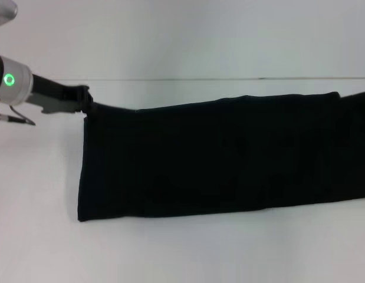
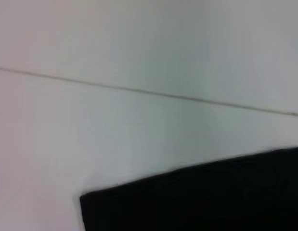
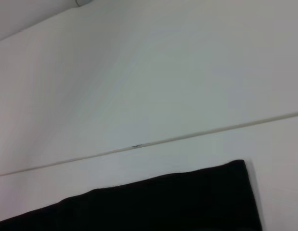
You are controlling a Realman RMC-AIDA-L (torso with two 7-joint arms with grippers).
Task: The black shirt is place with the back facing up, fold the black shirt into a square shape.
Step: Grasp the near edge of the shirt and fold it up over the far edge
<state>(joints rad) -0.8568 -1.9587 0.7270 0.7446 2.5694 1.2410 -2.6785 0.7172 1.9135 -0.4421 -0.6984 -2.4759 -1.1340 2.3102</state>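
Left gripper (image 1: 83,100) sits at the upper left of the head view, touching the far left corner of the black shirt (image 1: 217,159). I cannot tell if it pinches the cloth. That long folded band lies across the white table (image 1: 170,253), probably ready for folding sideways. No right gripper shows.

Bright, even light fills all three views, washing the near and far parts of the white worktop (image 1: 182,253) into nearly one tone; only a thin seam line divides them. The black shirt (image 1: 217,156) reads as a flat dark mass, its folds barely visible. It throws only a faint, soft shadow along its left edge in the head view. Both wrist views are soft, and the shirt's edges look fuzzy there. A green indicator ring (image 1: 9,80) glows on the left arm.
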